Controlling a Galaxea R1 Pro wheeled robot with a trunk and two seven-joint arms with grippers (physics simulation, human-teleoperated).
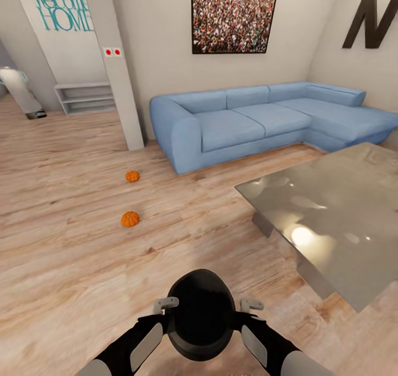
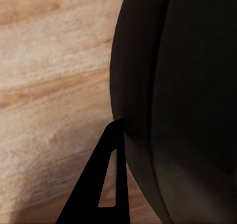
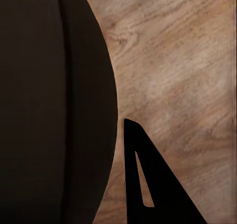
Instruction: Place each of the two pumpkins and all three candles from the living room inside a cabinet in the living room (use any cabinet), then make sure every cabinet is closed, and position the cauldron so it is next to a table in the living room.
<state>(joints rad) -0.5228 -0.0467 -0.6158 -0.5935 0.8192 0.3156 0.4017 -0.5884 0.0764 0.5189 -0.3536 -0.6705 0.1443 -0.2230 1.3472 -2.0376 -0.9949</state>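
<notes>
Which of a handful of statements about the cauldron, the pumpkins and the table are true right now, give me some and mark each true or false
1. The cauldron sits between the left gripper and the right gripper. True.
2. Both pumpkins rest on the table. False: the near pumpkin and the far pumpkin lie on the wood floor.
3. The table stands ahead to the robot's right. True.
4. The sofa is red. False: the sofa is blue.
5. A candle stands on the table. False: its glossy top shows only reflections.
</notes>
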